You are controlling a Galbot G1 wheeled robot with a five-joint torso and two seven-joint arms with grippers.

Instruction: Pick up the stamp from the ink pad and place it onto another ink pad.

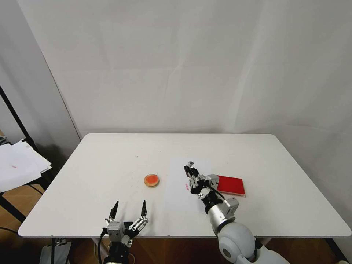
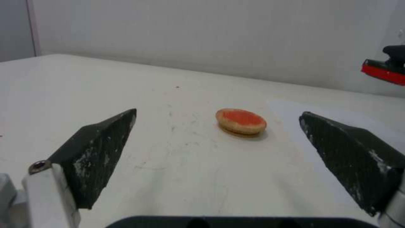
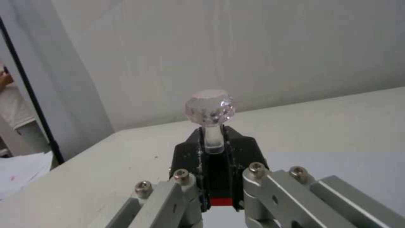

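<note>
Left gripper [image 1: 128, 211] parked at near edge of table [image 1: 91, 161], fingers spread wide, nothing between them. Hovered low, aimed toward far side. Seen from left wrist: two dark fingertips [image 2: 99, 148] flanking round ink pad [image 2: 241, 121] farther off, well apart from it, bare scuffed tabletop between.

Right gripper [image 1: 189, 170] reached in from near right, over white paper sheet [image 1: 176, 190] at table centre. Clamped tight on stamp [image 1: 190, 164]: black fingers [image 3: 188, 155] pinched stem on both sides, faceted clear knob poking out above fingertips. Held roughly upright in right wrist view. Stamp base hidden by fingers; red strip visible low between them. Stamp hung above paper, not touching it.

Red rectangular ink pad [image 1: 231, 185] lay flat just right of right gripper, partly behind wrist links, near paper's right edge. Stamp off it, to its left and a bit farther.

Round ink pad w/ tan rim & orange-red ink [image 1: 151, 180] sat left of paper, just beside its left edge, between the 2 grippers but farther than left one. Small pink mark on paper near right wrist.

Off table, far left: black stand w/ stack of loose white sheets [image 1: 18, 165], well apart from everything. White wall behind.
</note>
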